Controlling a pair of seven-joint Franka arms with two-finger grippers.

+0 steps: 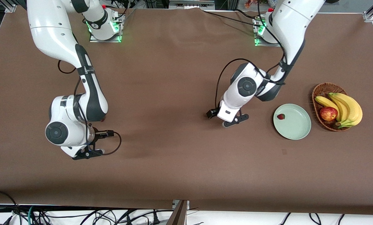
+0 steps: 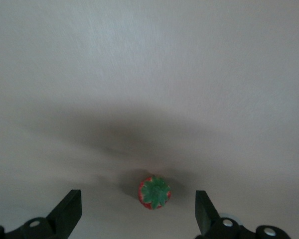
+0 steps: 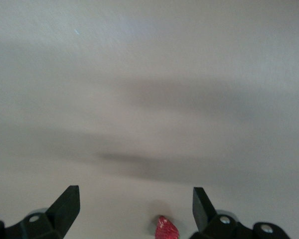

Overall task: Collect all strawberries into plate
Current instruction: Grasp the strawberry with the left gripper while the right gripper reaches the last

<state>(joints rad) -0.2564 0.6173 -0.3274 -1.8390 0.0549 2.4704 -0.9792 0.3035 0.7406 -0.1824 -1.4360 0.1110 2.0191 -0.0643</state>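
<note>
One strawberry (image 1: 280, 116) already lies on the plate (image 1: 299, 131), front view; left gripper (image 1: 235, 120) and right gripper (image 1: 88, 153) hang over bare table, basket (image 1: 319, 90) beside the plate clear of both. Left wrist view: open fingers (image 2: 70, 209) straddle a berry (image 2: 154, 192); descend centred, close gently. Right wrist view: open, a third berry (image 3: 166, 229), probably, between fingers (image 3: 67, 205).

Even overhead light fills my workspace, without glare. Both my wrist views are soft, with diffuse shadows on the table (image 2: 139, 74).
</note>
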